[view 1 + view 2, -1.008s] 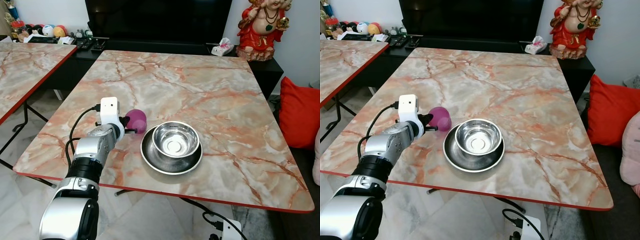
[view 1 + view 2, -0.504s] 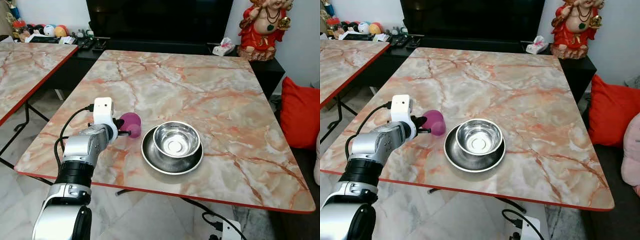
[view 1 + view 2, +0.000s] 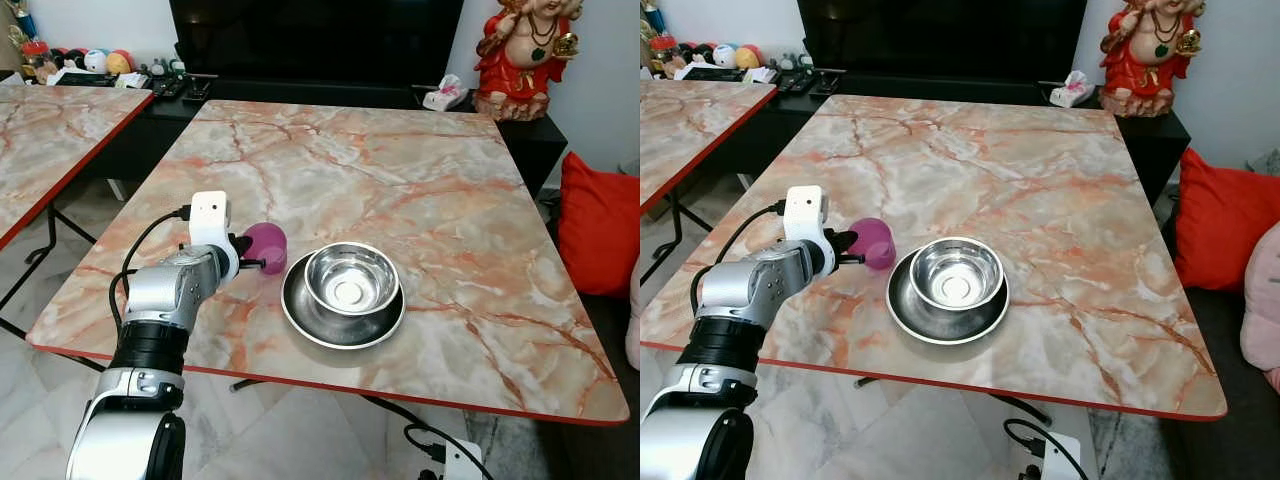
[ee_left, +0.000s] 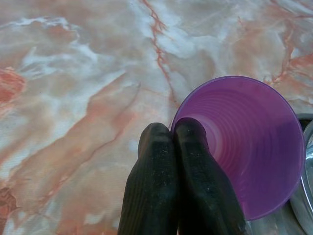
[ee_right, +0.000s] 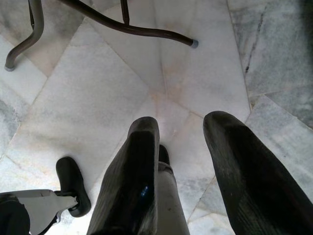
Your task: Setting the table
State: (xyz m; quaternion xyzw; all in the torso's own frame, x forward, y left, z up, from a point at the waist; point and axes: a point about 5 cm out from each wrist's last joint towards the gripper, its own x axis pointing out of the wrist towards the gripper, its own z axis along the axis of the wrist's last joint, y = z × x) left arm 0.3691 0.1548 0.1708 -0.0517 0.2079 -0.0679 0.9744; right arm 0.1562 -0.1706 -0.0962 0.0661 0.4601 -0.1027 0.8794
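A purple cup [image 3: 266,246] is roughly upright just left of the steel plate [image 3: 300,318], its mouth turned up. My left gripper [image 3: 246,263] is shut on the cup's rim [image 4: 182,116], one finger inside and one outside. A steel bowl [image 3: 351,277] stands in the plate near the front of the marble table [image 3: 400,170]. My right gripper [image 5: 183,125] hangs open over the tiled floor.
A second marble table [image 3: 50,130] stands to the left across a narrow gap. Behind are a black TV unit [image 3: 320,40], a tissue pack [image 3: 444,93] and a red statue [image 3: 522,55]. A red cushion [image 3: 598,225] is at the right.
My left gripper and the purple cup shifted a little left, then eased back toward the plate. The bowl and plate have not moved.
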